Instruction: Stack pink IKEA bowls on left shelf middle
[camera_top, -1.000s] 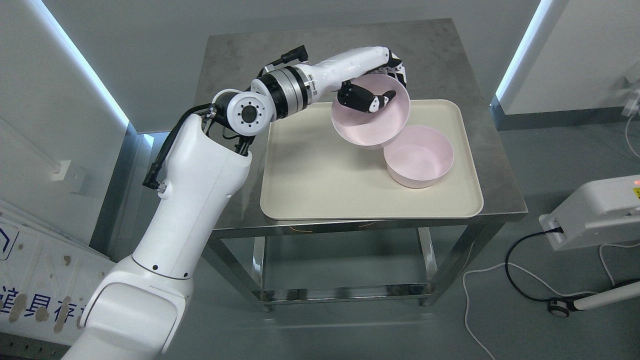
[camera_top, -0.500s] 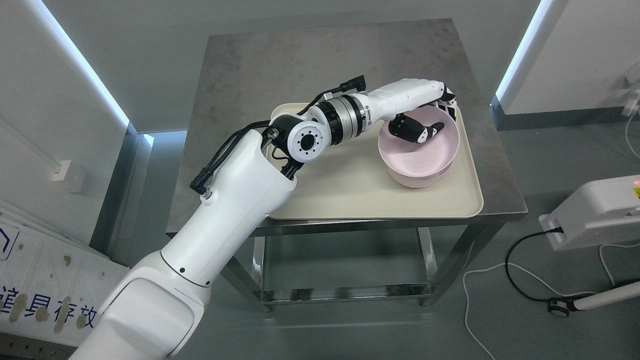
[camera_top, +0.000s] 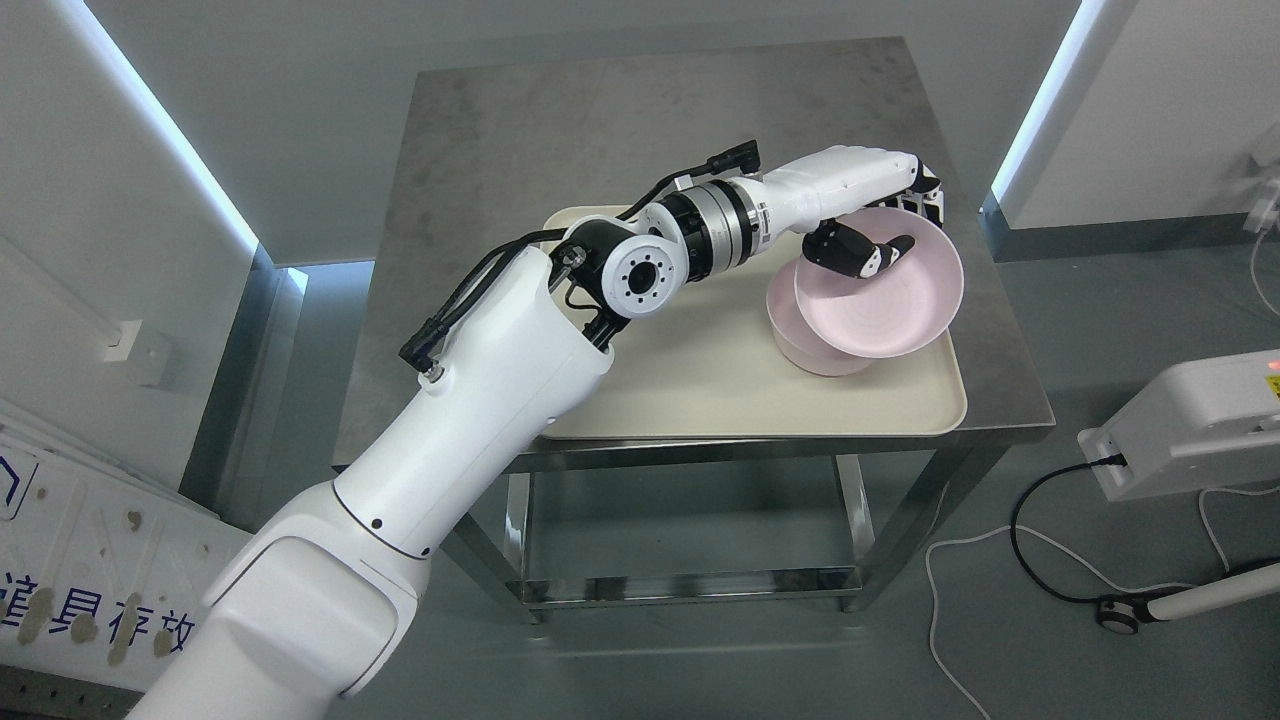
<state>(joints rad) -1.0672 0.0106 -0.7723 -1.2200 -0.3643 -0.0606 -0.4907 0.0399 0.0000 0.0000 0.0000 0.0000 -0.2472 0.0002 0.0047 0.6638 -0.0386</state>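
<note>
Most of lower pink bowl (camera_top: 812, 352) hidden under tilted pink bowl (camera_top: 885, 310) — only a left and bottom sliver showing. Left hand (camera_top: 885, 225) pinching the tilted bowl's far rim, thumb inside, fingers (camera_top: 928, 197) behind — partly hidden. Smooth, pale pink, plain inside. Both bowls over right end of cream tray (camera_top: 700, 390) on metal table (camera_top: 560, 120).

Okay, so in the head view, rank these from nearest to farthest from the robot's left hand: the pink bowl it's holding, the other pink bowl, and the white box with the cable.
1. Held pink bowl: gripped at its far rim by the left hand.
2. Lower pink bowl: on the cream tray, just under and left of the held one.
3. White box: off the table, at the picture's right edge.
</note>
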